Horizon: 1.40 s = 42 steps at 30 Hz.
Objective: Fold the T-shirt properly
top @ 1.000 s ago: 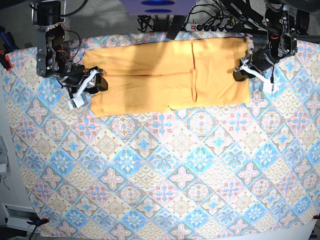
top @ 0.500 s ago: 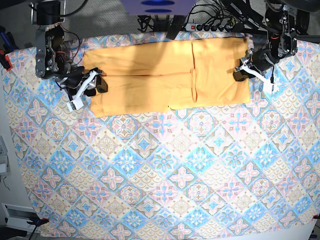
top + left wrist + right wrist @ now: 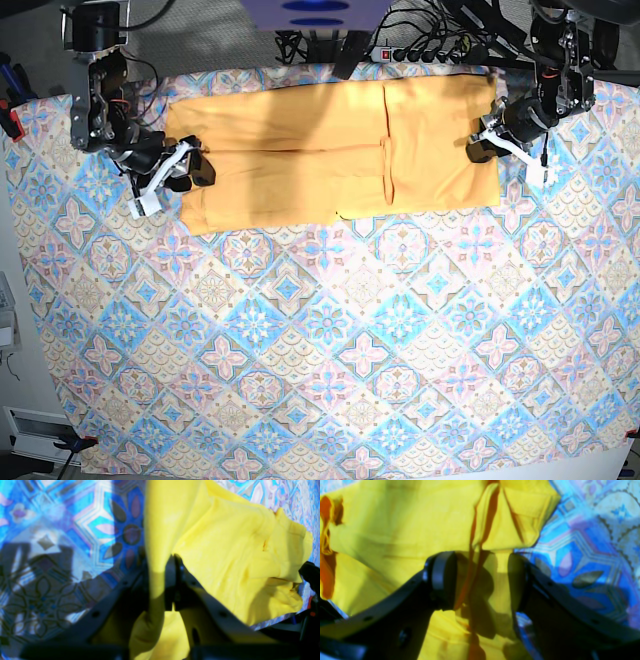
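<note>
The yellow-orange T-shirt (image 3: 330, 150) lies as a wide folded band across the far part of the table, one sleeve folded in near the middle. My left gripper (image 3: 487, 147) sits at the shirt's right edge in the base view. In the left wrist view this gripper (image 3: 171, 580) is shut on a raised fold of the T-shirt (image 3: 225, 542). At the shirt's left edge my right gripper (image 3: 175, 182) stands open. Its jaws (image 3: 481, 580) are wide apart in the right wrist view, and the T-shirt (image 3: 395, 525) lies loose between and beyond them.
A blue-pink diamond-patterned tablecloth (image 3: 330, 340) covers the whole table. A power strip (image 3: 430, 55) and tangled cables lie behind the far edge. The arm bases stand at the far left and far right corners.
My right gripper has opened wider, let go of the shirt's left edge and drifted slightly left. The left gripper and the shirt have not moved.
</note>
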Each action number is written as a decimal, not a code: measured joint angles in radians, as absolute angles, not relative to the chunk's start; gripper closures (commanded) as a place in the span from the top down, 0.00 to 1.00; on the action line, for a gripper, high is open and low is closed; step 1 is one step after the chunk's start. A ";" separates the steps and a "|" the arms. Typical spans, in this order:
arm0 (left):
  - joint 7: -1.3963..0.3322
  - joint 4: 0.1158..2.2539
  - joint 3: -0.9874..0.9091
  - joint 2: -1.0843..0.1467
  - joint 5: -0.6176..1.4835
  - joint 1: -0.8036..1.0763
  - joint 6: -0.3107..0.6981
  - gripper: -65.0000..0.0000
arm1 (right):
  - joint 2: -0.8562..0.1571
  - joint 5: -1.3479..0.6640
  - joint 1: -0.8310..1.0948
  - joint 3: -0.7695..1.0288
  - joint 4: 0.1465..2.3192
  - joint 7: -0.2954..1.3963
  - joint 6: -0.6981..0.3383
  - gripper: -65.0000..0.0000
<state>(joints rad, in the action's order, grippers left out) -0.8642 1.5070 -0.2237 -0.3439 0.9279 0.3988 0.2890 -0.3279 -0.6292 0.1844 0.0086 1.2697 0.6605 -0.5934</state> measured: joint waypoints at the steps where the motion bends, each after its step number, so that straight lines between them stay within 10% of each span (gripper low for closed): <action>1: -0.864 1.507 -0.224 -0.344 0.928 0.399 0.289 0.00 | -0.328 -0.629 0.183 0.009 1.267 0.658 -0.595 0.49; 17: -0.865 1.507 -0.224 -0.344 0.928 0.399 0.289 0.00 | -0.324 -0.618 0.188 -0.100 1.322 0.666 -0.598 0.48; 25: -0.864 1.507 -0.224 -0.344 0.928 0.399 0.289 0.00 | -0.322 -0.610 0.187 -0.097 1.319 0.678 -0.598 0.17; 34: -0.865 1.507 -0.224 -0.344 0.928 0.399 0.289 0.00 | -0.317 -0.610 0.187 -0.030 1.321 0.682 -0.601 0.54; 42: -0.865 1.507 -0.224 -0.344 0.928 0.399 0.289 0.00 | -0.344 -0.606 0.194 0.015 1.321 0.695 -0.599 0.57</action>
<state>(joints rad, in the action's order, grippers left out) -0.8646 1.5070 -0.2237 -0.3435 0.9279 0.3988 0.2890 -0.3435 -0.6064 0.1940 0.0151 1.3209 0.6949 -0.5995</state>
